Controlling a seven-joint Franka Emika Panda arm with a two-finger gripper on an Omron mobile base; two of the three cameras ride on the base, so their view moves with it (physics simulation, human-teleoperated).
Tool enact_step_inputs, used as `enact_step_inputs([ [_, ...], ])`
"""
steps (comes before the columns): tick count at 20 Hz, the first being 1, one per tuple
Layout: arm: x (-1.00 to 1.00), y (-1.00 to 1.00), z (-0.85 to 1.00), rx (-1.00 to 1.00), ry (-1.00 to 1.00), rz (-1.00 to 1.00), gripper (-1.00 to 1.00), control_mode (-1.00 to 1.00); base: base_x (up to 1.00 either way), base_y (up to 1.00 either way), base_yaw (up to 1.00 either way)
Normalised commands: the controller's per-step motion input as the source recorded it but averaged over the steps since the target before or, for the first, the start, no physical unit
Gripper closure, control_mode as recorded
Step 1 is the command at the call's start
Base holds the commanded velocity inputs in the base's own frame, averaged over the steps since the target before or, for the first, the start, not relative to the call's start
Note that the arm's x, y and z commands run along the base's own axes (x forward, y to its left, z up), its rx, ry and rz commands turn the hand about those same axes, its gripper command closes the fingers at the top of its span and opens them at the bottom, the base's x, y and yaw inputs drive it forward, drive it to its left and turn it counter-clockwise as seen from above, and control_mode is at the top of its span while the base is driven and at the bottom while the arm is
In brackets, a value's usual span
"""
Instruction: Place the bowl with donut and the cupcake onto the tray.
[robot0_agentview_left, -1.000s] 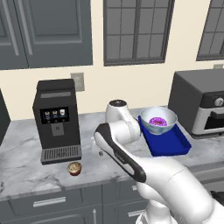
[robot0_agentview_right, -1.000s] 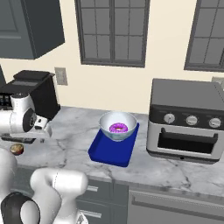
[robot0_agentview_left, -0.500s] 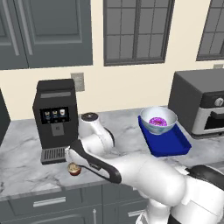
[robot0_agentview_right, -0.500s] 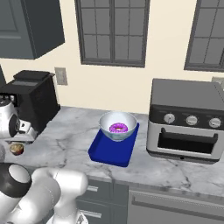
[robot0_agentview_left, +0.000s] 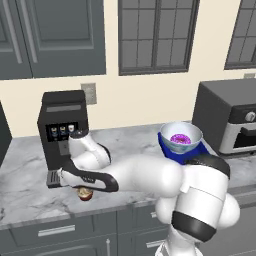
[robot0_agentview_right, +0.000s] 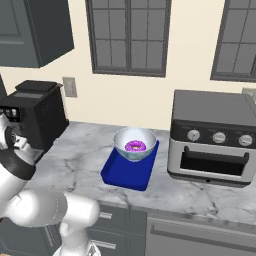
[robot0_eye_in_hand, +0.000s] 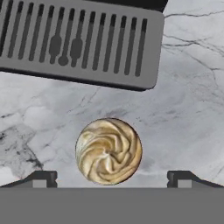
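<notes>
Cupcake (robot0_eye_in_hand: 108, 151) sits upright on the marble counter (robot0_eye_in_hand: 188, 87), just in front of the coffee machine's drip grate (robot0_eye_in_hand: 78, 41), centred between the spread fingertips (robot0_eye_in_hand: 41, 178) of the open gripper (robot0_eye_in_hand: 109, 179) hanging above it. Its tan swirl is soft, so a descent off-centre could tip it or smear the top. The grate stands close behind and could catch a finger. Well apart, the bowl (robot0_agentview_left: 181, 140) with the donut (robot0_agentview_left: 180, 139) already rests on the tray (robot0_agentview_right: 127, 172), beside the toaster oven (robot0_agentview_right: 215, 135).
</notes>
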Motion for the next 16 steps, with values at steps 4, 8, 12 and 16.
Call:
enact_step_inputs([
  [4, -0.08, -0.26, -0.06, -0.01, 0.13, -0.08, -1.00, -1.00, 0.00, 0.00, 0.00],
  [8, -0.11, -0.32, -0.09, -0.01, 0.11, -0.06, -1.00, -1.00, 0.00, 0.00, 0.00],
  [12, -0.28, 0.00, -0.29, -0.06, 0.02, -0.08, -1.00, -1.00, 0.00, 0.00, 0.00],
  [16, 0.06, -0.01, -0.13, 0.00, -0.02, -0.01, -1.00, -1.00, 0.00, 0.00, 0.00],
])
